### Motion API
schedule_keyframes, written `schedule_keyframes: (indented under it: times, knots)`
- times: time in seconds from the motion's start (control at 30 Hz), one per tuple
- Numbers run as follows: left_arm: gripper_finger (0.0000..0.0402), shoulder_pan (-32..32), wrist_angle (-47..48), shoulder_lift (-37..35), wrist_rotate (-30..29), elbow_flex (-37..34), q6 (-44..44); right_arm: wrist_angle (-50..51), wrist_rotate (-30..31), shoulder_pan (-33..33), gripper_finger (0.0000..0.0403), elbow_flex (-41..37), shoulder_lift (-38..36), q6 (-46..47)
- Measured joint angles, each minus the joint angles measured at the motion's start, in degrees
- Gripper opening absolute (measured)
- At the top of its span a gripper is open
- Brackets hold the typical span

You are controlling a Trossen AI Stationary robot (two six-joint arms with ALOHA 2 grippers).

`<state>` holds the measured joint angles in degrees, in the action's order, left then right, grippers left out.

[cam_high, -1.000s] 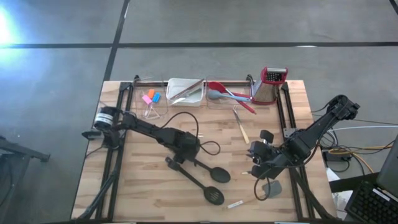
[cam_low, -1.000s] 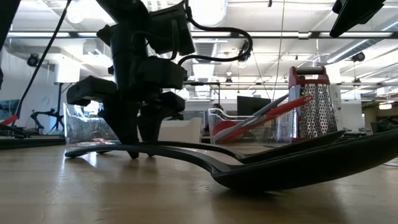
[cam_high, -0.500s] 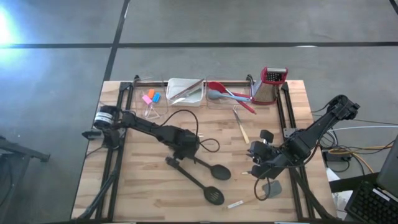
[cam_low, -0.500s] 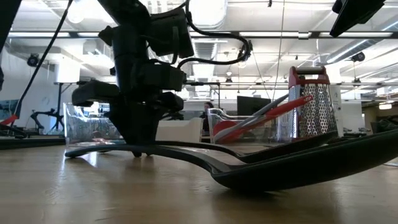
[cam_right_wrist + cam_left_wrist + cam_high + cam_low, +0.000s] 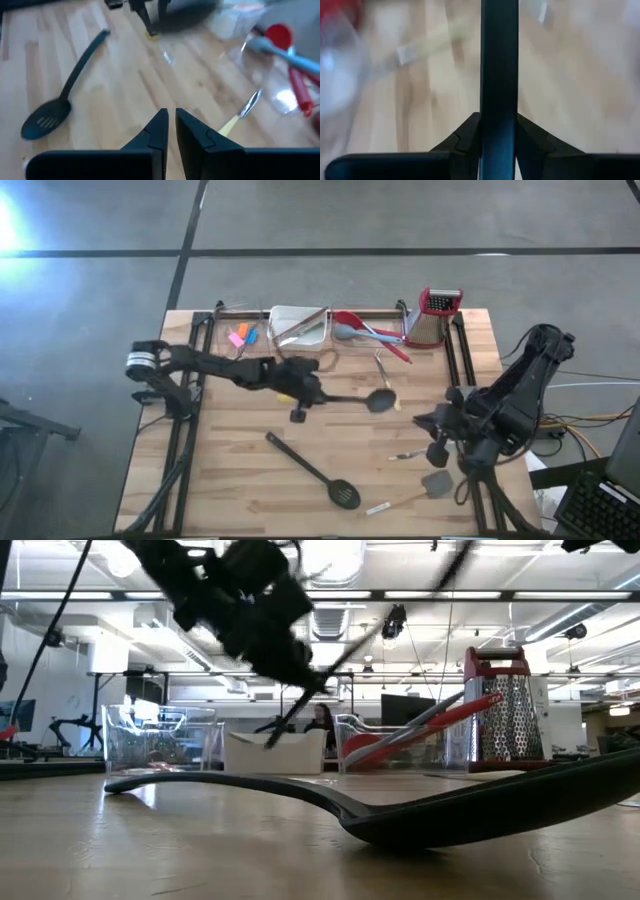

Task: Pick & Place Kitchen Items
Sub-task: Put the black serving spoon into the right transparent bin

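Note:
My left gripper is shut on a black solid spoon, held above the middle of the table; it shows lifted in the low view. A black slotted spoon lies flat on the table nearer the front, and fills the low view. My right gripper hangs shut and empty above the table's right part, its fingers nearly together. A grey spatula lies flat below it. My left gripper pinches the black spoon's handle between its two fingers, near the handle's free end. The fingers slant down from the table's left and cross the handle, which runs on past them. The spoon is clear of the table, its bowl toward the table's right.
At the far edge stand a white tray, a clear container with red and blue utensils, and a red-topped grater. Small orange, blue and pink pieces lie far left. A thin metal tool with a pale handle lies mid-table.
My left gripper has risen and gone toward the table's far and right edges, taking the black solid spoon with it; the spoon is lifted clear of the table. The slotted spoon stays where it was. My right arm has risen a little.

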<state>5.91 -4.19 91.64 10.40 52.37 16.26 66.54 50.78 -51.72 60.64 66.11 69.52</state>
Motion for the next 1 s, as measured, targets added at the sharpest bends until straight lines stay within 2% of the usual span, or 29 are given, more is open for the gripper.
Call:
schedule_keyframes:
  times: [0.17, 0.23, 0.3, 0.43, 0.53, 0.67, 0.8, 1.0]
  knots:
    - [0.0093, 2.8, -33.0, -0.1, 13.6, -6.3, -8.6, 0.1, 10.5, -1.3, 0.0028, -3.0, 0.3, 3.6]
    - [0.0093, 2.8, -44.8, 0.9, 15.9, -7.3, -11.5, 0.2, 14.1, -0.7, 0.0028, -4.2, 0.4, 2.7]
    - [0.0093, 2.7, -50.5, 2.0, 16.4, -7.3, -12.0, -0.1, 18.7, 0.4, 0.0029, -4.9, 0.4, 0.5]
    - [0.0093, 2.8, -49.5, 4.0, 17.6, -3.8, -11.9, -1.2, 21.7, 3.5, 0.0029, -5.1, 0.4, -6.8]
    - [0.0093, 2.8, -47.9, 5.6, 19.7, -0.2, -11.1, -5.8, 24.5, 6.3, 0.0029, -4.9, 0.4, -7.8]
    - [0.0093, 2.8, -43.2, 8.7, 20.5, 4.1, -8.3, -7.6, 24.2, 9.2, 0.0038, -4.6, 0.2, -9.8]
    - [0.0093, 2.8, -42.6, 11.9, 20.6, 8.8, -7.7, -10.6, 24.1, 10.7, 0.0071, -4.3, 0.0, -9.7]
    - [0.0093, 2.8, -42.2, 17.3, 23.5, 15.8, -7.8, -16.4, 24.0, 12.7, 0.0146, -4.3, 0.0, -12.9]
